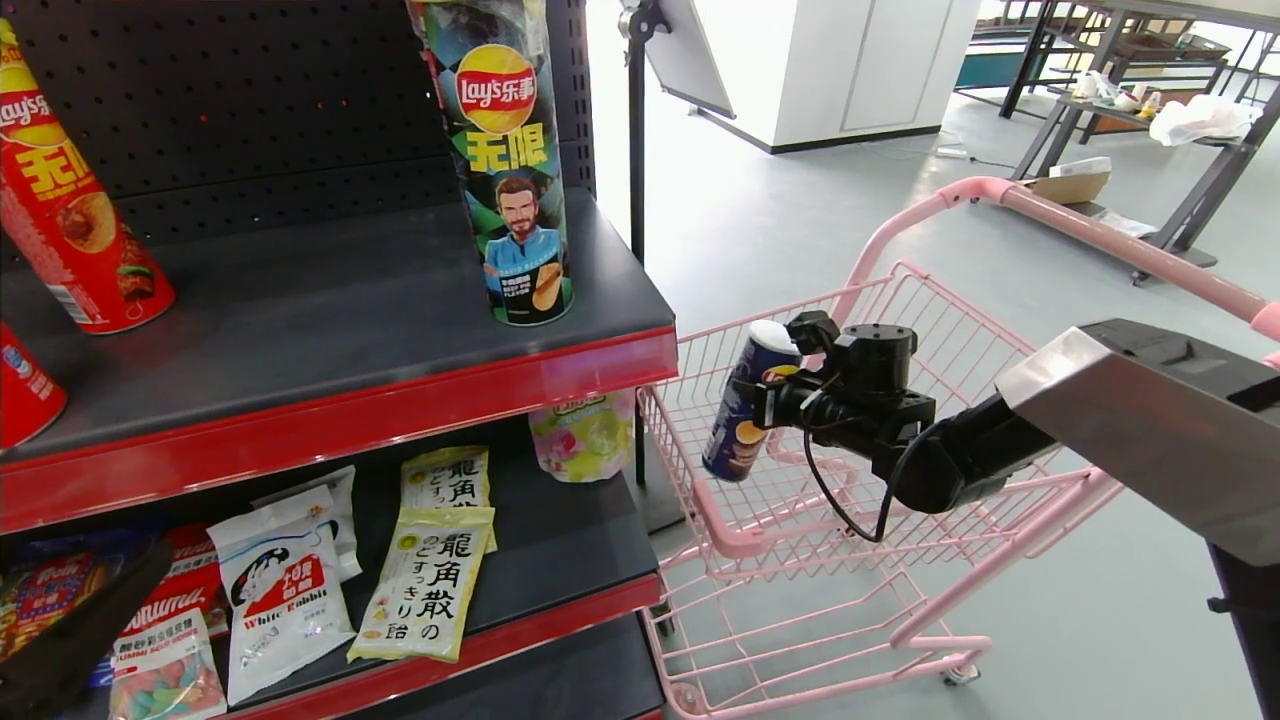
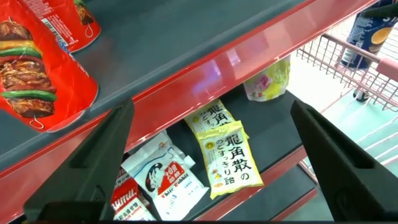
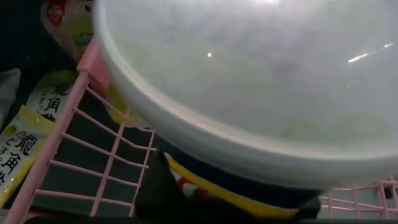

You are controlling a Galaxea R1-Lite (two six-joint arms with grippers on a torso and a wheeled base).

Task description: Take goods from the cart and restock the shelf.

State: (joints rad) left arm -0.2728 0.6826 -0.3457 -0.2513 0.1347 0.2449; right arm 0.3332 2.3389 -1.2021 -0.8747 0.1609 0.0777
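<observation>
While the right pincer (image 1: 788, 385) clamps it, the tilted chip can (image 1: 738, 425) looks dark blue, white-lidded.

The can (image 1: 745, 410) is dark blue with a white lid; the cart (image 1: 1130, 247) is pink wire; the shelf (image 1: 330, 300) black, red-edged, with a red tube (image 1: 70, 220) at ten o'clock.

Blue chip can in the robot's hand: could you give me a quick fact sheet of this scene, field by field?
Held item: blue chip can, tilted, white lid uppermost
Holder: right hand, shut on the can's side
Where: over the pink shopping cart, beside the shelving
Other hand: left hand, open, facing the shelf edges
Likely goal: upper shelf, already holding a green chip can and a red chip can
Lower level: yellow candy bags, white candy bag
</observation>
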